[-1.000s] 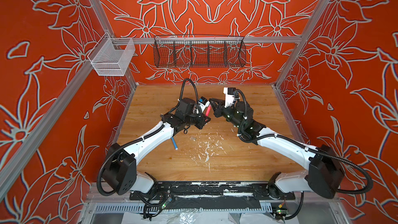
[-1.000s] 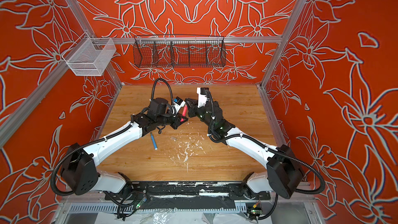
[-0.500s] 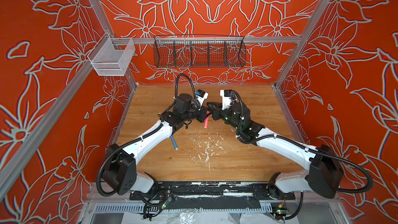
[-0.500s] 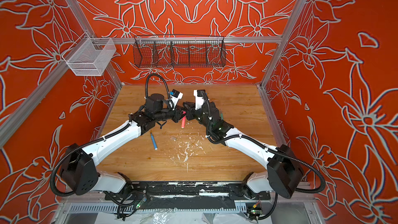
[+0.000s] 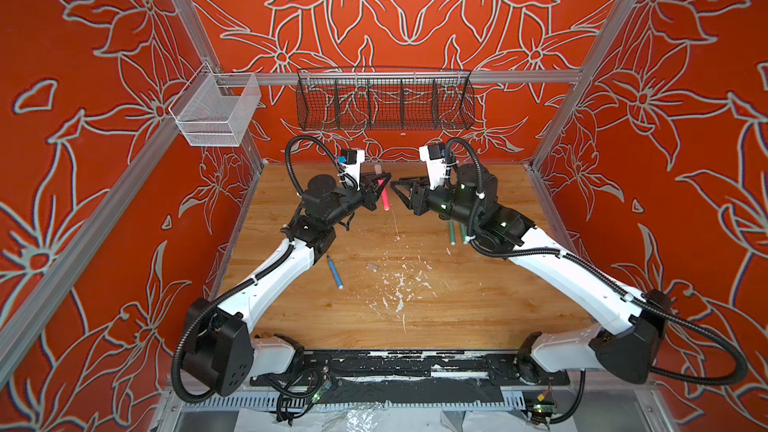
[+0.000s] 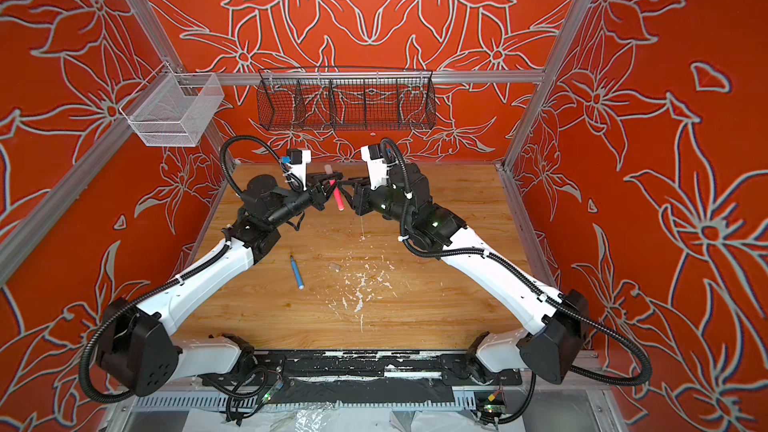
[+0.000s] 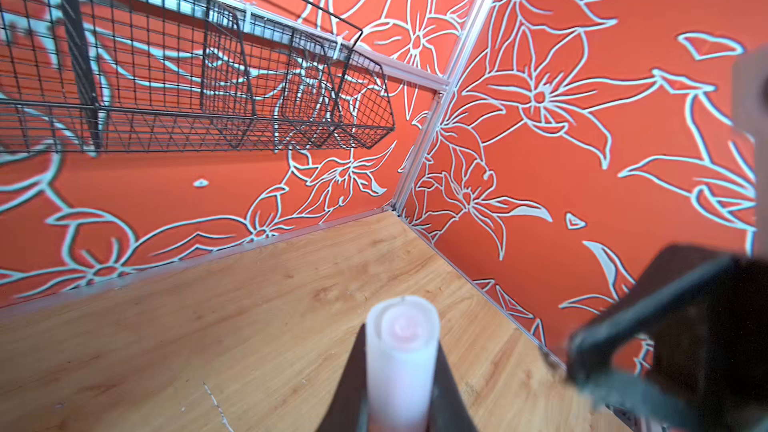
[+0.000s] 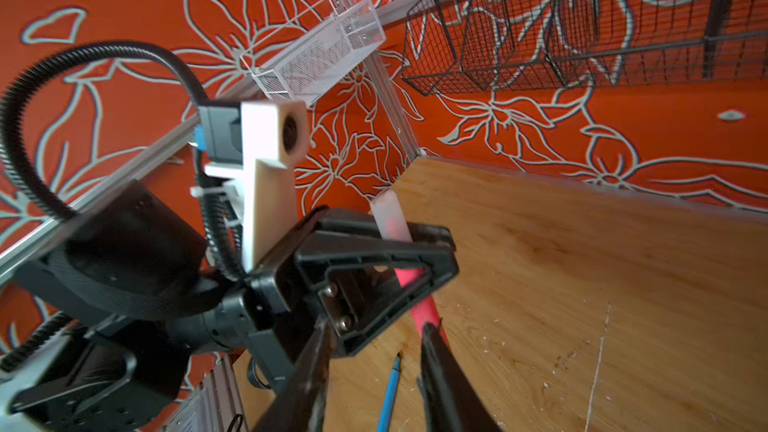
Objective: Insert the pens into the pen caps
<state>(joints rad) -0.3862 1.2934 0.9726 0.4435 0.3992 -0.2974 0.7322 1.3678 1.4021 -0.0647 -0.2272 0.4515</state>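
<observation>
Take the table as a clock in both top views, with 12 at the back wall. The left gripper sits near 12, clenched on the red pen. The pen is slanted, with a cap seated over its upper end, and that end points toward 12. In the left wrist view the cap stands between two dark fingers, with pink showing through it.

The right gripper faces the left one from its 3 o'clock, just beside the pen; its jaws are parted and grasp nothing. In the right wrist view one of its fingers crosses in front of the pen's lower end; I cannot tell whether it touches.

The blue pen lies flat at about 8, its bare dark tip toward 11, well apart from both grippers. A loose cap lies at 3 o'clock of it, near the table's middle; white flecks are scattered from there toward 6.

Two green pens lie side by side at about 2, their far ends hidden under the right arm; I cannot tell whether they are capped.

A black basket hangs on the back wall at 12; a white basket hangs at about 10.
</observation>
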